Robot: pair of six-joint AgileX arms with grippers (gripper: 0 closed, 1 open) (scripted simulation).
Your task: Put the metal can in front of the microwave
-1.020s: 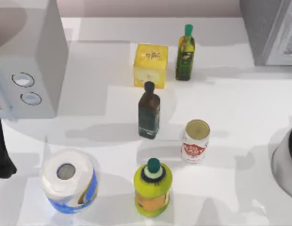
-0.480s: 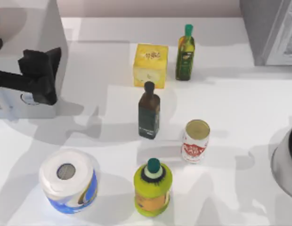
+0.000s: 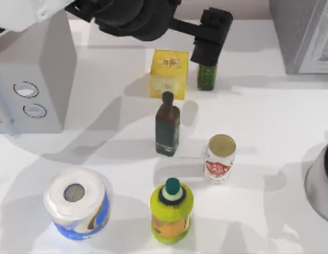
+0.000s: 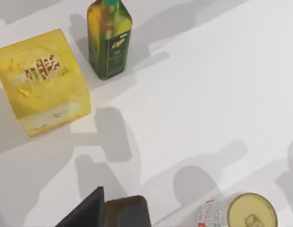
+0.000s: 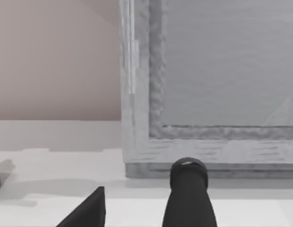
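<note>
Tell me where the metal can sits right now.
In the top view, the small white metal can stands upright right of centre, beside the dark brown glass bottle.

Left gripper [image 3: 206, 50] swung from beside the microwave [image 3: 29, 79] to the far side, seemingly over the green bottle [image 3: 207, 76]

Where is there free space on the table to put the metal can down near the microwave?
Bare table lies beside the microwave face with the dials, bordered by the yellow box, the dark bottle and the paper roll. The middle is crowded: the metal can stands to the right of the dark bottle and the yellow-green bottle.
</note>
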